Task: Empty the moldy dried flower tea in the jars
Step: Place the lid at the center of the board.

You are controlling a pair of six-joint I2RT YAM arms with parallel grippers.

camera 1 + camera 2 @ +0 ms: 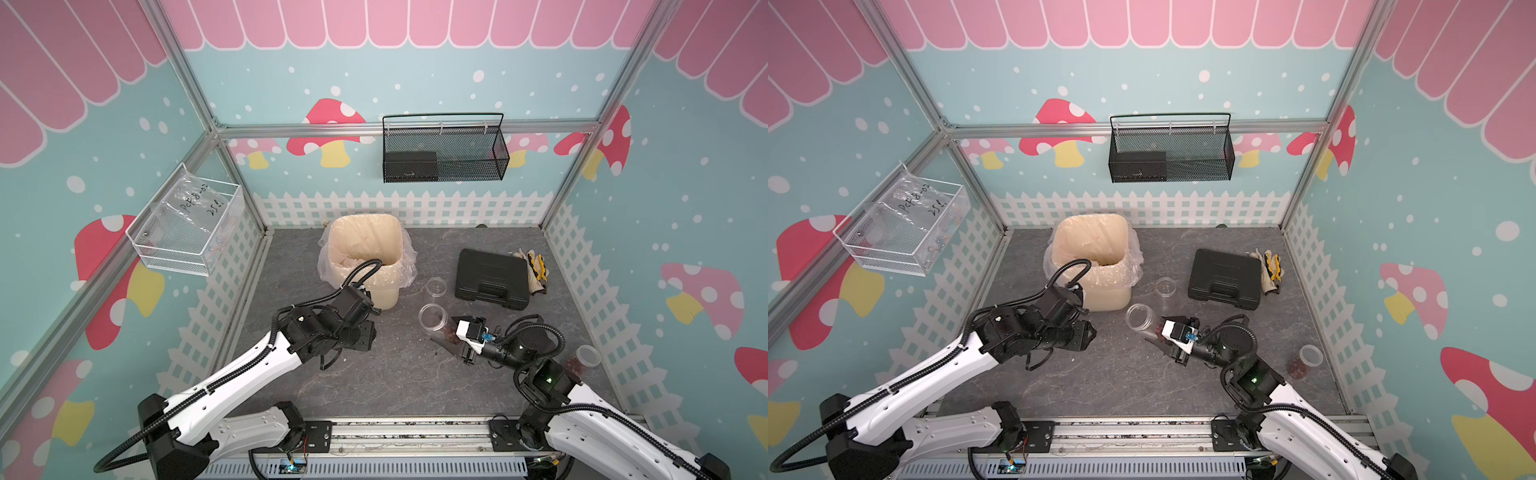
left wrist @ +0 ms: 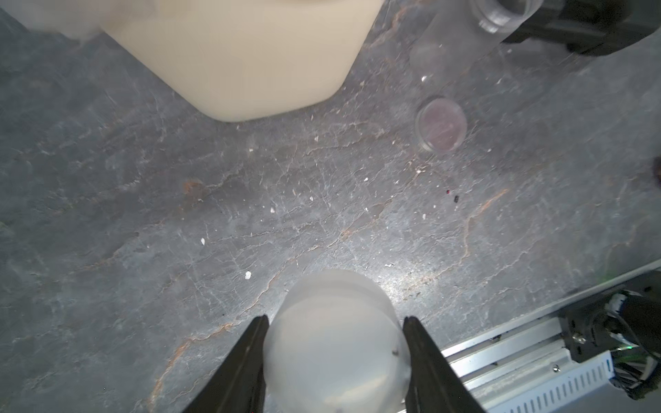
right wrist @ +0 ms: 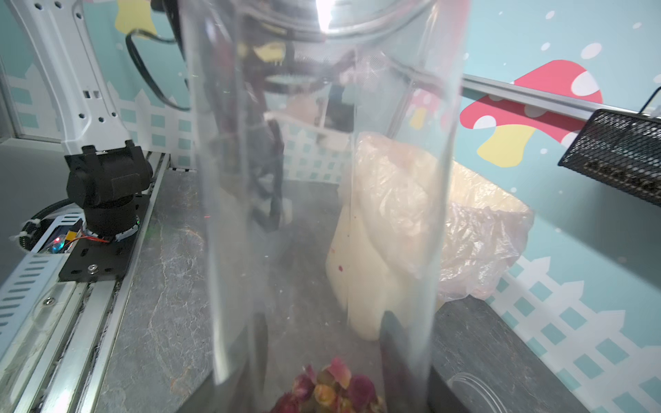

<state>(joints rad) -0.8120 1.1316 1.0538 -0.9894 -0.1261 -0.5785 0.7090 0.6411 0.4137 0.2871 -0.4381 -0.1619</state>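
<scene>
Sitting at the closed end of the tilted jar [image 1: 432, 319], the dried flower tea [image 3: 332, 389] is a small clump of dark red and tan bits. The jar's open mouth leans toward the cream bin [image 1: 388, 297] but stops short of it, above the grey counter [image 1: 395, 386]. The right gripper [image 1: 448, 331] is clamped around the lower part of this jar. The right wrist view shows a dark finger on each side through the clear wall.

A second jar [image 1: 437, 286] stands upright and looks empty, between the bin and a black case [image 1: 492, 278]. A third jar [image 1: 587, 357] stands near the right wall, just beside the right arm, with a second clump of tea [image 1: 575, 365] at its bottom. In the left wrist view the second jar's round base sits flat on the counter, apart from the bin.

The left gripper [image 2: 336, 318] is clenched on a round translucent piece [image 2: 336, 357]. Its two fingers press against opposite sides of that piece, which is too cloudy and blurred to tell whether it is a lid. This gripper hangs over bare counter in front of the bin. The bin carries a thin plastic liner, and a pair of work gloves [image 1: 536, 270] lies just beside the case.
</scene>
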